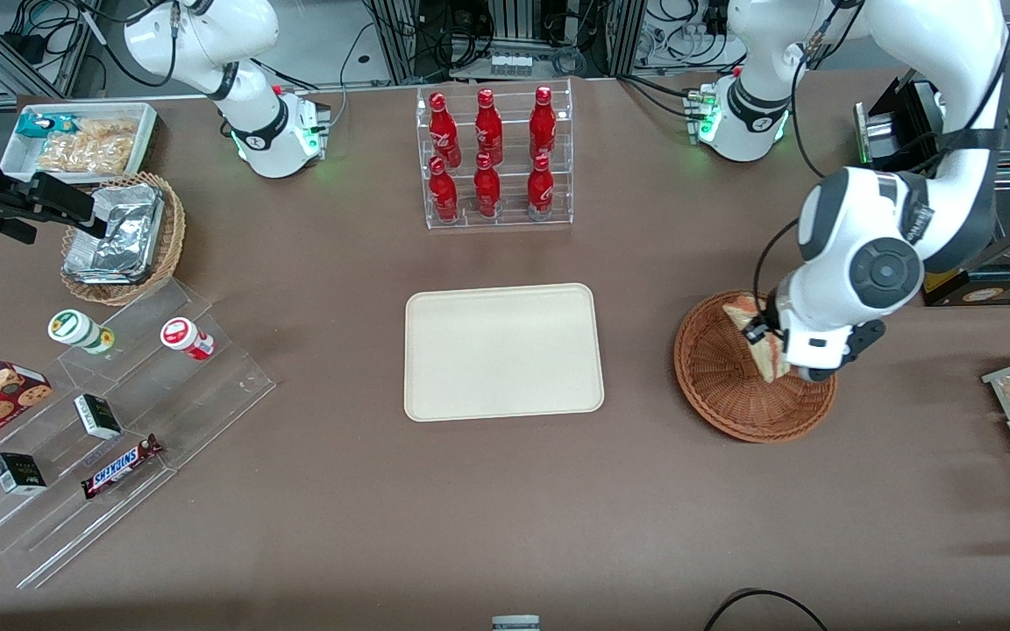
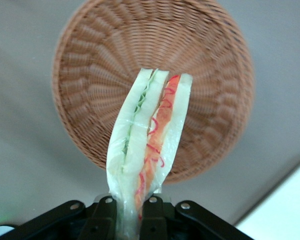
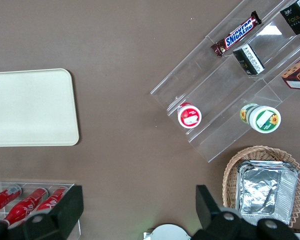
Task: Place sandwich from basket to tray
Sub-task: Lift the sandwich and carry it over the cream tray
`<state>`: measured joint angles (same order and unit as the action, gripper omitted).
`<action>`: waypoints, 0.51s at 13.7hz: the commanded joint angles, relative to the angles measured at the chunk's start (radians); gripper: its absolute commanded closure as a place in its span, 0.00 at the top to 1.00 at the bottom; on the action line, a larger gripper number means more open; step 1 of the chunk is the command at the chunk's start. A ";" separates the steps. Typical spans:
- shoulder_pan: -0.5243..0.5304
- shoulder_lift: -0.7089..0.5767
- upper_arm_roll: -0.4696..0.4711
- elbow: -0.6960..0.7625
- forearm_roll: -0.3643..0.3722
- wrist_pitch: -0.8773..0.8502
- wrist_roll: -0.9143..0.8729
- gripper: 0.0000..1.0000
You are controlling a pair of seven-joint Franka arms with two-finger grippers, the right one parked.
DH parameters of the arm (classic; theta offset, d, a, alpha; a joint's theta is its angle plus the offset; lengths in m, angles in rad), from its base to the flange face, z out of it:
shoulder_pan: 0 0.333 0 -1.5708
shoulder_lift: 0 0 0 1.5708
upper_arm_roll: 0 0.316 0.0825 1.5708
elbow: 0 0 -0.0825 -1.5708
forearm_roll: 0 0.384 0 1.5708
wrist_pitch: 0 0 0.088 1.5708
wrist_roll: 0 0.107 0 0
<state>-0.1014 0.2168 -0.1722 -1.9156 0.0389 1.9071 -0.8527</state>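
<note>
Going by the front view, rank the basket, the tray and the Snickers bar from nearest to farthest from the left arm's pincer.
The pincer grips the sandwich.
1. Basket, right beneath.
2. Tray, mid-table.
3. Snickers bar, toward the parked arm's end, on clear steps.

1. The sandwich is showing pale white bread with green and red-orange filling stripes.
2. The basket is showing reddish-brown weave.
3. The tray is looking plain cream.
4. The gripper is showing black.
</note>
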 commanded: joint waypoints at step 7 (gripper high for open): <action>-0.296 0.243 -0.012 0.274 -0.007 -0.014 -0.003 0.05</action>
<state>-0.3517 0.3604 -0.1942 -1.7771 0.0381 1.9111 -0.8518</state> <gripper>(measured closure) 0.850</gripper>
